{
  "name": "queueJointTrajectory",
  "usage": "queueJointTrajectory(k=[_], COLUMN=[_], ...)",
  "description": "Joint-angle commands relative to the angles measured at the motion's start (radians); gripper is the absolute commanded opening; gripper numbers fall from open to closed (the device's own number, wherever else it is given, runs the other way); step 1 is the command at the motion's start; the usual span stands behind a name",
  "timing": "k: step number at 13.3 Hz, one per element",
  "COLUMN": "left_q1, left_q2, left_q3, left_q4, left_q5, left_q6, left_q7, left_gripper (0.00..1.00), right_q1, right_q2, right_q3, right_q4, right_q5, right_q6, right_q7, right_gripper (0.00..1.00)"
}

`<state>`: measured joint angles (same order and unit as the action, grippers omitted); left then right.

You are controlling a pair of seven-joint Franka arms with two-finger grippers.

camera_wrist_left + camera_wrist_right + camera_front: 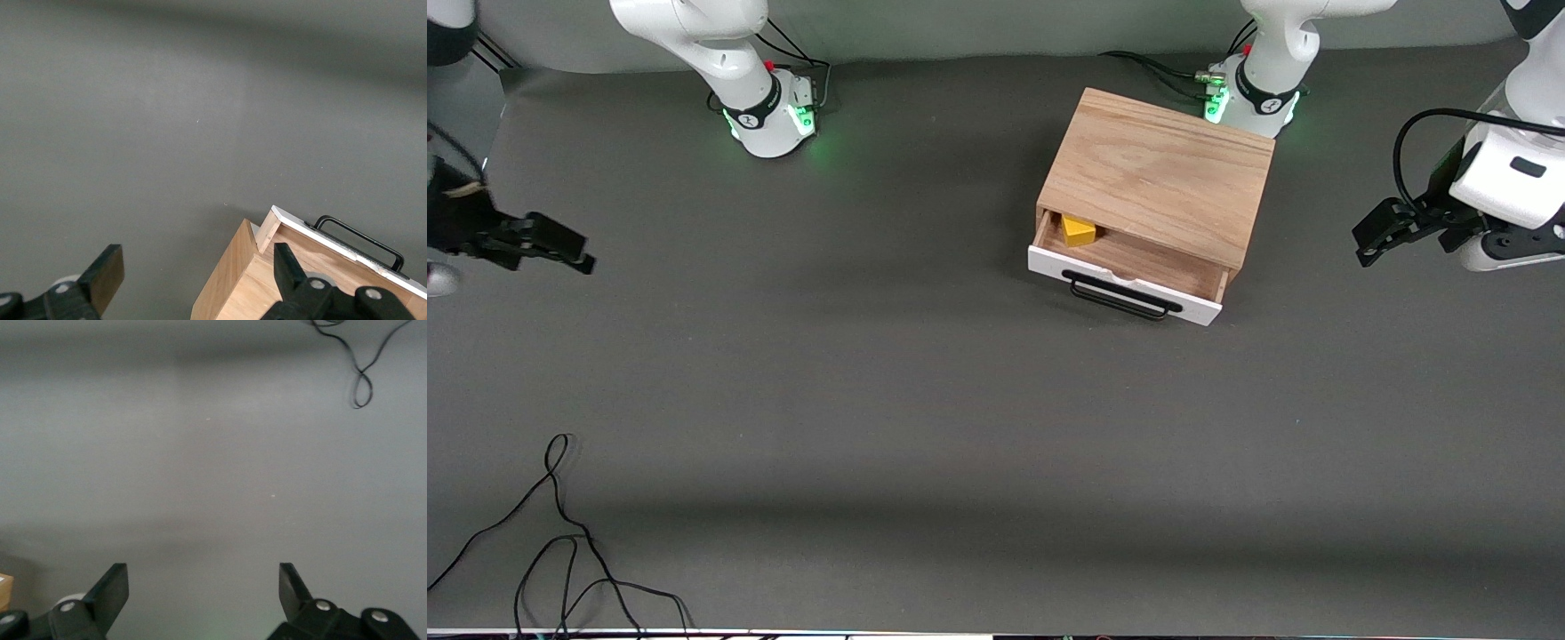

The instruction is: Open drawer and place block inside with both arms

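Front view had the drawer (1129,276) pulled out of its wooden box (1160,182) at upper centre-right, the block (1078,231) tucked inside (only this camera caught it). Left gripper (1371,238) hung at the right edge, right gripper (560,247) at the left edge, both spread and holding nothing. Left wrist view showed the handle (363,240); right wrist view only a loose cable (363,360).

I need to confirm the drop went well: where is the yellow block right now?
In the front view, the block lies inside the open drawer, in the corner toward the right arm's end, partly tucked under the wooden box. Neither gripper is near it.
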<state>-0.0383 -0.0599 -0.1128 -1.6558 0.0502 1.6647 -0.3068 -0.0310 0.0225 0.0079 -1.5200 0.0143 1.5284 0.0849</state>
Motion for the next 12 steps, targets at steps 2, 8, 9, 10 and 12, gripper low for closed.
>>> queueJointTrajectory(k=[2, 8, 9, 10, 12], left_q1=[-0.006, -0.003, -0.002, 0.0, 0.0], left_q2=[-0.003, -0.005, -0.005, -0.005, -0.005], left_q3=[0.004, 0.004, 0.004, 0.005, 0.004], left_q4=[-0.001, -0.005, -0.005, -0.004, -0.004], left_q5=[0.014, 0.002, 0.002, 0.002, 0.002], left_q6=[0.007, -0.016, -0.016, -0.016, -0.016], left_q7=[0.006, -0.001, -0.001, -0.001, -0.001], left_gripper=[1.0, 1.0, 1.0, 1.0, 1.0], right_q1=[0.003, 0.006, 0.006, 0.005, 0.003], right_q2=[-0.018, -0.023, -0.024, -0.026, -0.024], right_q3=[-0.068, -0.071, -0.072, -0.072, -0.072], right_q4=[-0.026, -0.028, -0.028, -0.026, -0.026], right_q5=[0.013, 0.004, 0.003, 0.003, 0.003], right_q6=[-0.002, -0.02, -0.028, -0.034, -0.034], right_q7=[-0.091, -0.089, -0.089, -0.089, -0.088], right_gripper=[1.0, 1.0, 1.0, 1.0, 1.0])
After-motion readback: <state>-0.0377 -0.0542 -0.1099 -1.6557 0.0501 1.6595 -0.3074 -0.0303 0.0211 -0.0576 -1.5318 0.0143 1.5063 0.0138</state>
